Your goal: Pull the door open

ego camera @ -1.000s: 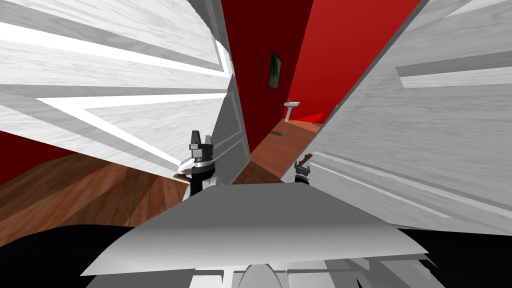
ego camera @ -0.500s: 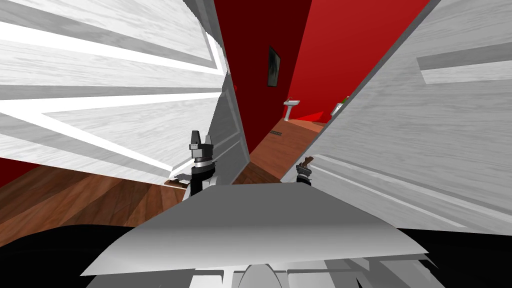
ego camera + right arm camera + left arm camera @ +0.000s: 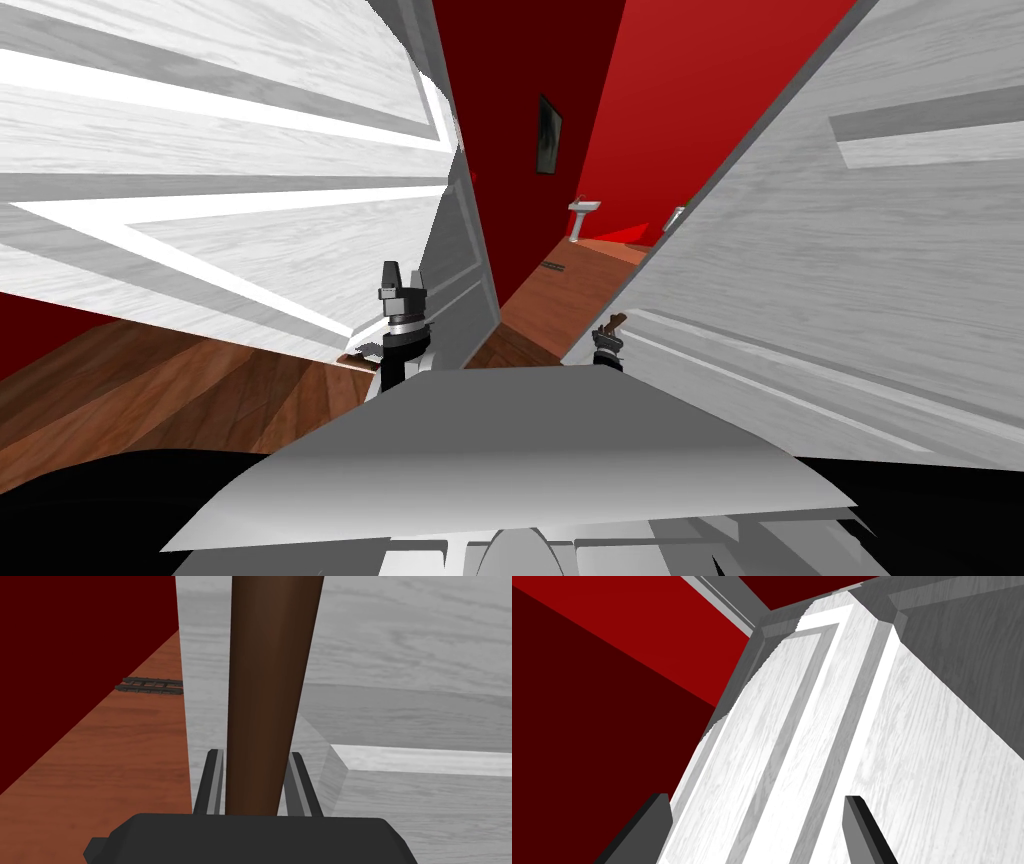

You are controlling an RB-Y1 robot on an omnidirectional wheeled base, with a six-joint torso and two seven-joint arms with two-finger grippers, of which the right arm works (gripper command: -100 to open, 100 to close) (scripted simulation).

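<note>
The door (image 3: pixel 800 280) at the right of the head view shows pale grey wood grain, matt. Its handle (image 3: pixel 270 691) is smooth dark brown (slight sheen, material unclear). Lower left, the floor (image 3: pixel 180 390) is reddish wood planking.

Got the left hand (image 3: pixel 403 272), dark box with two thin light grey blades, raised left of centre on a dark-and-white wrist, pointing up and forward, fingers (image 3: pixel 657 826) spread wide apart. Got the right hand (image 3: pixel 606 338), same build, lower and out to the right, fingers (image 3: pixel 214 781) open on both sides of a dark brown tapered handle (image 3: pixel 265 691).
</note>
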